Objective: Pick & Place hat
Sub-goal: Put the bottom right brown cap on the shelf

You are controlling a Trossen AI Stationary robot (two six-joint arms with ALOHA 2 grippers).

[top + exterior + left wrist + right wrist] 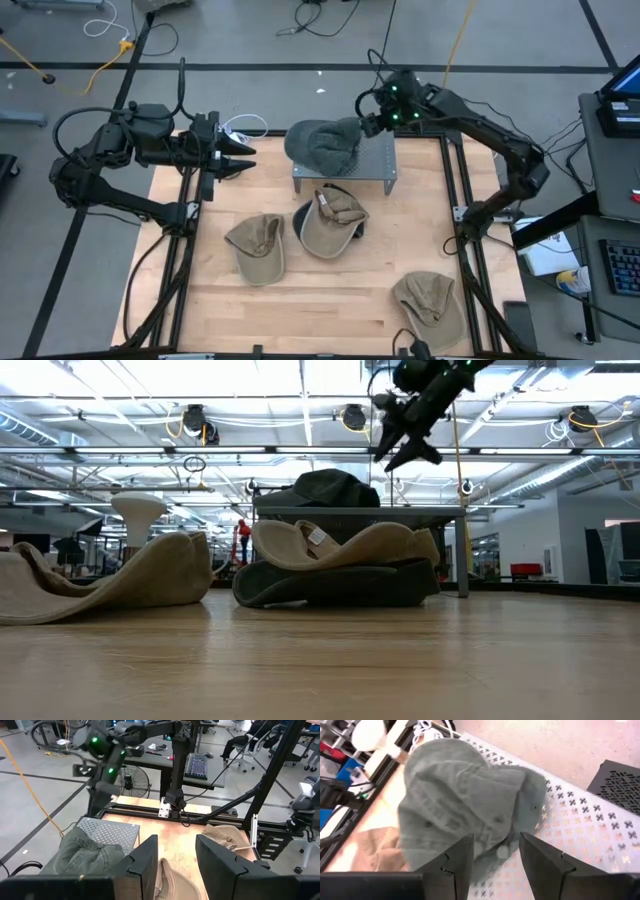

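Across the wooden counter [330,300] we saw three tan caps [257,245] still lying loose, while our right claw [368,122] hung open, empty, just beside the grey hat [323,145] on the metal stand [375,165].

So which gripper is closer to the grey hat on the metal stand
Right. The right gripper hovers open at the grey hat's edge on the metal stand; the left gripper waits open off to its side.
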